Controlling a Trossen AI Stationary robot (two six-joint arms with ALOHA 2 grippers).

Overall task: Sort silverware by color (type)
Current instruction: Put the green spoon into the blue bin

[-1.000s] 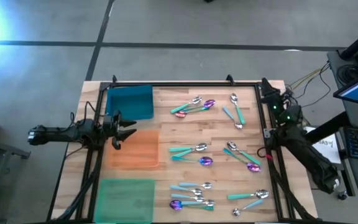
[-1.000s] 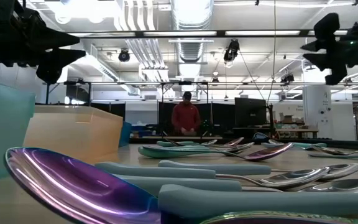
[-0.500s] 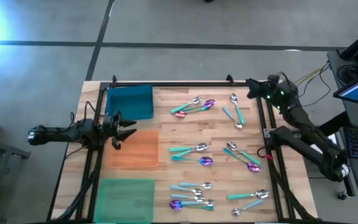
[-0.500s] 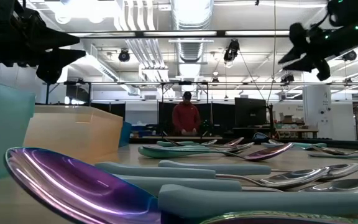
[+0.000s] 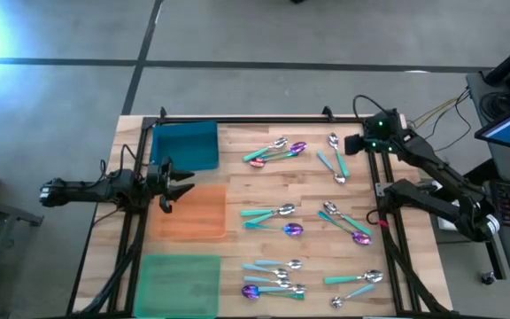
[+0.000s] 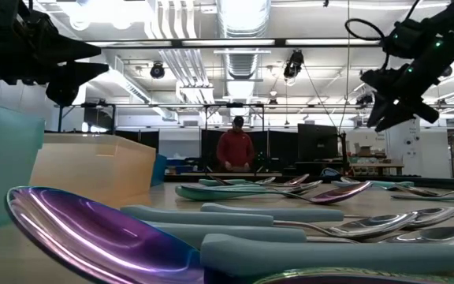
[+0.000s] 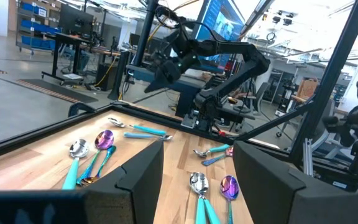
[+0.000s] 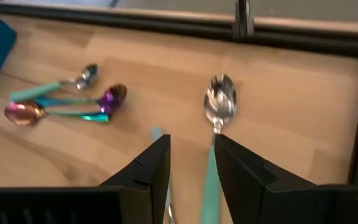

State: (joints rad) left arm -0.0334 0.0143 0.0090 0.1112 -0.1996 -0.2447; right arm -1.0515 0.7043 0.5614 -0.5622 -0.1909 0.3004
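Observation:
The silverware lies scattered on the wooden table: a far group (image 5: 277, 151), two teal-handled spoons (image 5: 336, 155) at the far right, and further groups in the middle (image 5: 271, 217), at the right (image 5: 348, 223) and near the front (image 5: 273, 279). My right gripper (image 5: 351, 144) hangs open above the far-right pair, slanting down. In its wrist view a silver spoon head (image 8: 219, 102) lies just beyond the fingers (image 8: 151, 168). My left gripper (image 5: 182, 183) waits open at the table's left edge, level, clear of everything.
Blue (image 5: 184, 144), orange (image 5: 191, 211) and green (image 5: 180, 282) containers stand in a row along the left side. A black frame (image 5: 264, 121) borders the table. A person (image 6: 236, 150) stands far behind the table in the room.
My right arm has swung down from the table's right edge toward the far right corner and in over the table. Its gripper has tipped over from pointing about level to slanting down above the far-right spoons. The silverware has not moved.

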